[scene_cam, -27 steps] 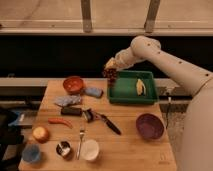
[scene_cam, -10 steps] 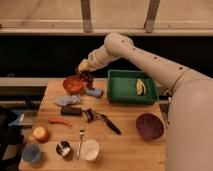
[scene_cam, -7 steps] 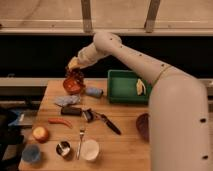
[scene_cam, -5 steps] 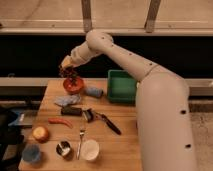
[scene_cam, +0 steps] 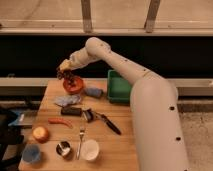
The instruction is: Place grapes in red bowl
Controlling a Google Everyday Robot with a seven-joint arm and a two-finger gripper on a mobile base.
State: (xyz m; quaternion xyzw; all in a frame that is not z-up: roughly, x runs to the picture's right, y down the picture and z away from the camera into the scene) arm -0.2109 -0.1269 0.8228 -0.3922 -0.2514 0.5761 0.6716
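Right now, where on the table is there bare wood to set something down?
Bare wood shows at the front between the white cup and the arm, and along the left edge above the orange fruit. The middle is crowded: cloth, red chili, fork, black-handled tool. The gripper holds the grapes over the red bowl.

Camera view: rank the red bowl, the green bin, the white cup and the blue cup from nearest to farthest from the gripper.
From the gripper, at the table's far left:
1. red bowl, just below it
2. green bin, to the right
3. white cup, near edge
4. blue cup, near-left corner; close to the white cup's distance
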